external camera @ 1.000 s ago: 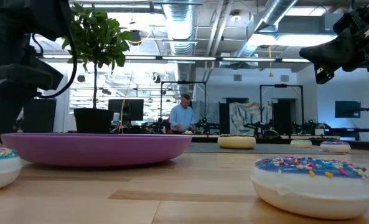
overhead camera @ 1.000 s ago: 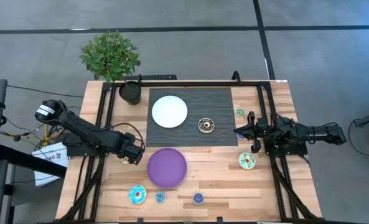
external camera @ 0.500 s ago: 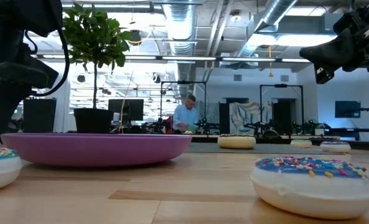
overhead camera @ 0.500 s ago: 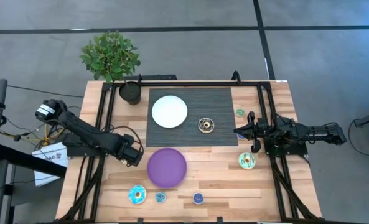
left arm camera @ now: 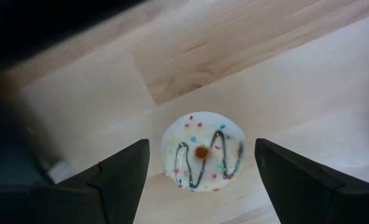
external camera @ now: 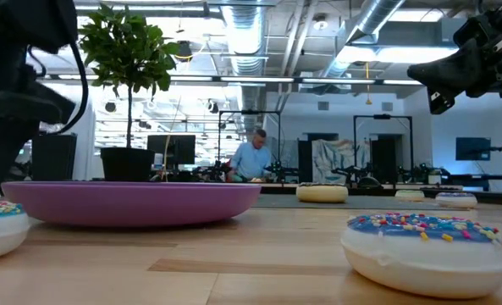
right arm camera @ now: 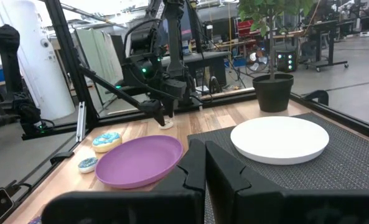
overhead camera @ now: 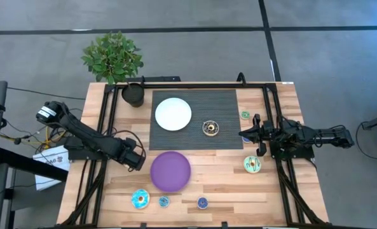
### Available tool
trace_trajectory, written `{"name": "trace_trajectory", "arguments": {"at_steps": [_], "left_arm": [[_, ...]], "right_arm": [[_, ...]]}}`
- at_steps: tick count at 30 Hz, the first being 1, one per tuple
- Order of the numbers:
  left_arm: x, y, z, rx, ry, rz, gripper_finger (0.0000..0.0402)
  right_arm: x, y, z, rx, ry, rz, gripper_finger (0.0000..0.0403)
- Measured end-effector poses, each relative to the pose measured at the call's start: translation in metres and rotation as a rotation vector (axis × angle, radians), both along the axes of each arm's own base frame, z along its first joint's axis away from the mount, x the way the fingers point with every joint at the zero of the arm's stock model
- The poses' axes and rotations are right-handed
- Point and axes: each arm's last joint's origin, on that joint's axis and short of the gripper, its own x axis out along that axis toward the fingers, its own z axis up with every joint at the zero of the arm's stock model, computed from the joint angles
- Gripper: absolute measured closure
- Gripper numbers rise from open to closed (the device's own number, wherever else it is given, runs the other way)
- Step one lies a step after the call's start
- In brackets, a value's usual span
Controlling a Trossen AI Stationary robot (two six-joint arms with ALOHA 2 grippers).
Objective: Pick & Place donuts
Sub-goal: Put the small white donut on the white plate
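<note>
Left pincer, fingers spread wide, poised directly above a cream mini donut lying flat on the bench between its tips, apparently lined up to grasp; right pincer, fingers together, waits aloft at the far side.

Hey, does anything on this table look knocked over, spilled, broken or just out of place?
Nothing stands out. The donuts lie flat and scattered on the table, both plates are empty, the potted plant stands upright, and the left gripper hangs open over a cream mini donut.
</note>
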Motion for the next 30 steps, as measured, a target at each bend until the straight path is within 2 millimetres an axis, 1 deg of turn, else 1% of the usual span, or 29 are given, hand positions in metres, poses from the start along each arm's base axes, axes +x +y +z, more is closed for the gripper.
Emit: {"name": "trace_trajectory", "arguments": {"at_steps": [4,14,19,23,26,30], "left_arm": [[-0.0015,-0.0006,-0.0083,-0.034,-0.019,0.030,0.0116],[-0.0011,0.0001,-0.0085,-0.011,-0.033,0.044,0.0116],[-0.0016,-0.0008,-0.0085,-0.041,-0.018,0.067,0.0116],[-0.0027,-0.0014,-0.0085,-0.035,-0.012,0.039,0.0116],[-0.0051,-0.0011,-0.0085,-0.025,0.009,0.031,0.0123],[-0.0058,-0.0009,-0.0085,-0.025,0.017,0.031,0.0142]], "right_arm": [[0.0000,0.0000,0.0000,0.000,0.000,0.000,0.0403],[0.0000,0.0000,0.0000,0.000,0.000,0.000,0.0403],[0.0000,0.0000,0.0000,0.000,0.000,0.000,0.0403],[0.0000,0.0000,0.0000,0.000,0.000,0.000,0.0403],[0.0000,0.0000,0.0000,0.000,0.000,0.000,0.0403],[0.0000,0.0000,0.0000,0.000,0.000,0.000,0.0403]]}}
